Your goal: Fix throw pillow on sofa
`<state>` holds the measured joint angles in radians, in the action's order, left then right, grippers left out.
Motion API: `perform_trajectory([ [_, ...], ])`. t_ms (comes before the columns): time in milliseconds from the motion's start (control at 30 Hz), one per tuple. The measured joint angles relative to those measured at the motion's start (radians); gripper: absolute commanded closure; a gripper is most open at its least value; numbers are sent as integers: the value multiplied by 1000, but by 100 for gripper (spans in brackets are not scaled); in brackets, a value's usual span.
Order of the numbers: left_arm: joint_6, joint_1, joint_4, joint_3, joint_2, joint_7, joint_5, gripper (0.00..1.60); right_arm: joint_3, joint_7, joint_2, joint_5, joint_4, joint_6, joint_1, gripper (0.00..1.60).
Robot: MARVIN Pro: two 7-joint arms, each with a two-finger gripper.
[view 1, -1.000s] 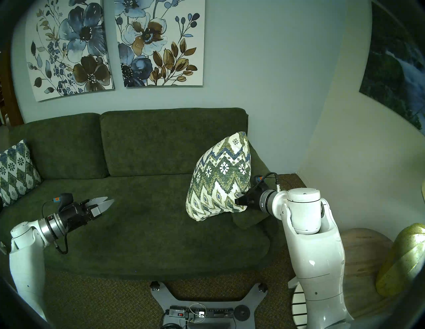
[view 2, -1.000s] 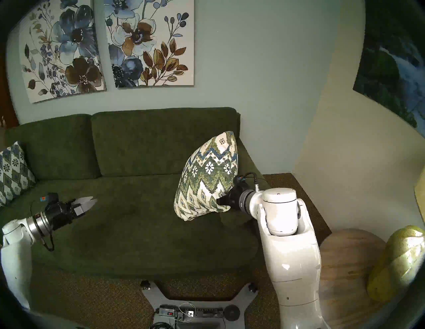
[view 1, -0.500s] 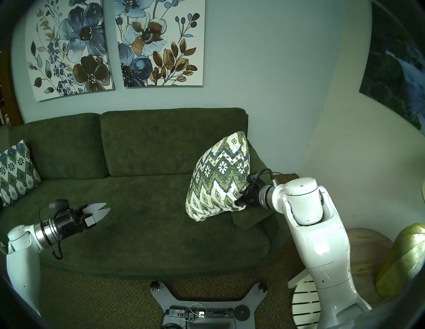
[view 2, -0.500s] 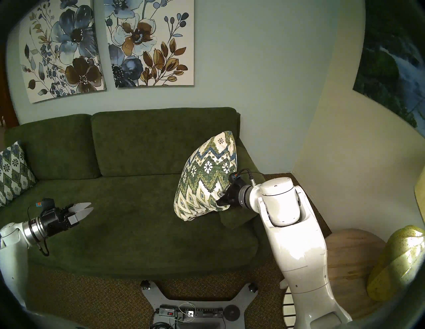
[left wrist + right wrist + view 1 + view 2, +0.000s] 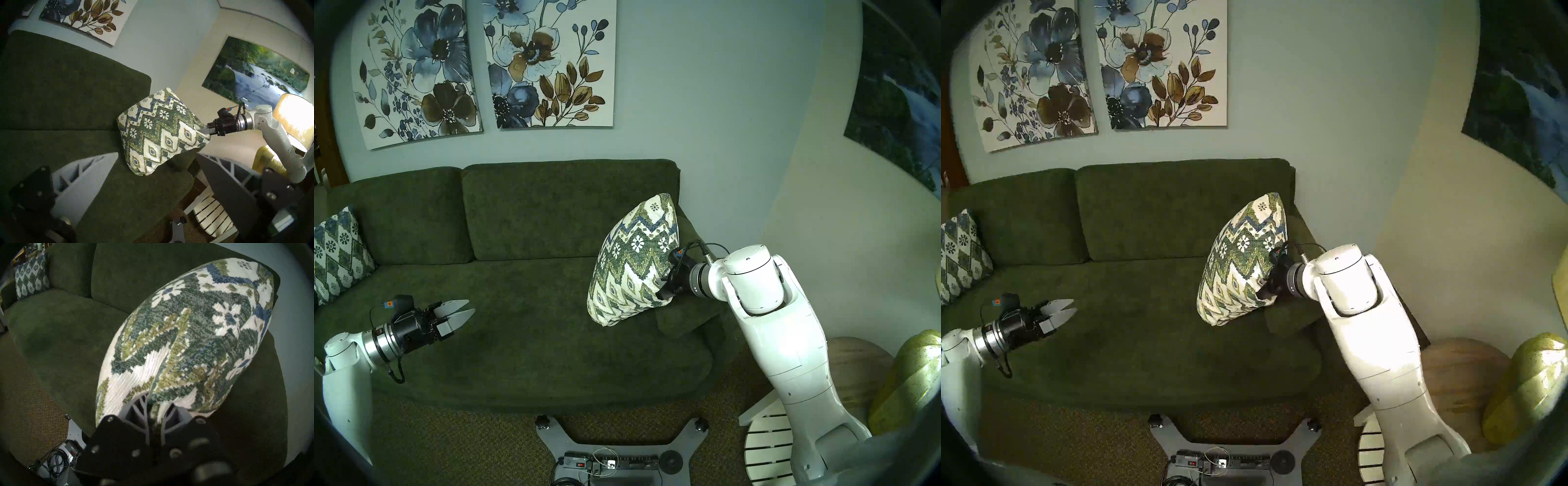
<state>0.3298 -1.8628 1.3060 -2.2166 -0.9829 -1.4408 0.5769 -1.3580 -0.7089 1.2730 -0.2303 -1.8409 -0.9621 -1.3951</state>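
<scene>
The throw pillow (image 5: 634,261) (image 5: 1241,261) (image 5: 159,134) (image 5: 186,331), cream with green-and-blue zigzags, stands tilted on its lower edge at the right end of the dark green sofa (image 5: 524,322). Its top corner leans toward the back cushion. My right gripper (image 5: 661,293) (image 5: 1262,294) (image 5: 206,130) (image 5: 157,402) is shut on the pillow's right corner, pinching the fabric. My left gripper (image 5: 469,306) (image 5: 1072,304) (image 5: 157,154) hovers open over the left seat, empty, pointing toward the pillow from far off.
A blue-white diamond-lattice pillow (image 5: 337,254) leans in the sofa's left corner. The sofa's green armrest is under the throw pillow's right side. Right of the sofa are a round wooden table (image 5: 853,370), a lamp with a yellow-green base (image 5: 907,383) and a white slatted stool (image 5: 765,451).
My right arm has moved slightly toward the sofa back, with the pillow's tilt almost unchanged. The left gripper drew back slightly to the left, still open.
</scene>
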Motion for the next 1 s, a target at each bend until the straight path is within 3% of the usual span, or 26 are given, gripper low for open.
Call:
perform_trajectory([
  [333,-16,1,-10,0,4,-16,0,0,-19,-24,-5,-47,-34,0,7,160],
  [533,-22,0,-4,-2,5,-21,0,0,18,-45,-2,-79,-48,0,44,160],
  [1000,-25,0,-5,-3,9,-22,0,0,6,-113,-14,-121,-64,-1,126,160],
])
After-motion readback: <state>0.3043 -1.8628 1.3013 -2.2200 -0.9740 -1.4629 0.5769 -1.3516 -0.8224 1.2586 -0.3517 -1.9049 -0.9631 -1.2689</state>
